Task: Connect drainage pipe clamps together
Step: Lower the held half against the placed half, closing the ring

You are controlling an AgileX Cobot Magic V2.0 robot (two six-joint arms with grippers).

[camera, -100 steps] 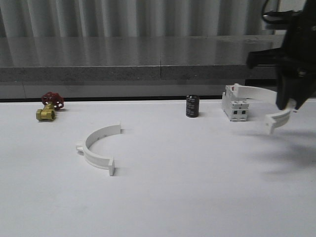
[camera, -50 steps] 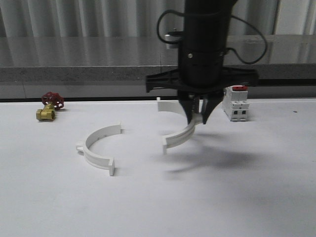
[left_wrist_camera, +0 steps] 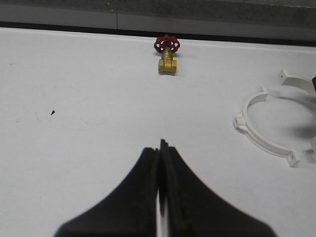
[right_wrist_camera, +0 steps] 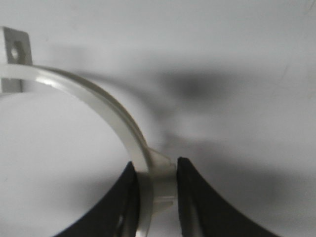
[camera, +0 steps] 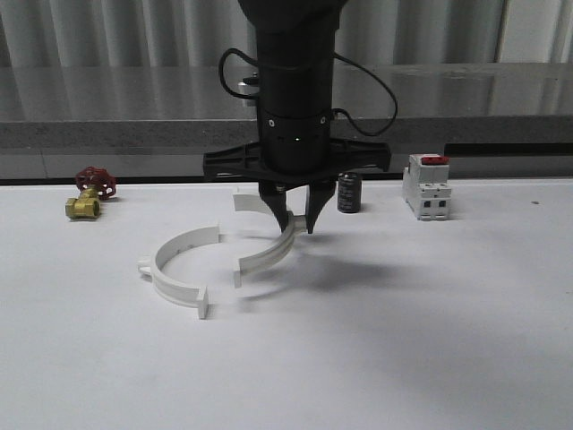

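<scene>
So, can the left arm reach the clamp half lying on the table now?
Probably yes: in the left wrist view the resting clamp half lies on bare table beside the shut left claw, nothing between. The right claw hangs close.

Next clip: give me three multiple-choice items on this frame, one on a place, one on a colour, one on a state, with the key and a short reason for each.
1. Where does the free clamp half lie?
A. Between the brass valve and the held clamp half
B. Right of the breaker
C. On the grey ledge behind the table

2. What colour is the valve's handwheel?
A. Blue
B. Red
C. Yellow

3. What is the right gripper doing?
A. Hanging open over the breaker
B. Shut with nothing in it
C. Shut on the held clamp half

Key: 1 A, the front view shows it on the table between the two. 2 B, the wheel is red above the brass body. 3 C, the right wrist view shows the fingers pinching the white band.
</scene>
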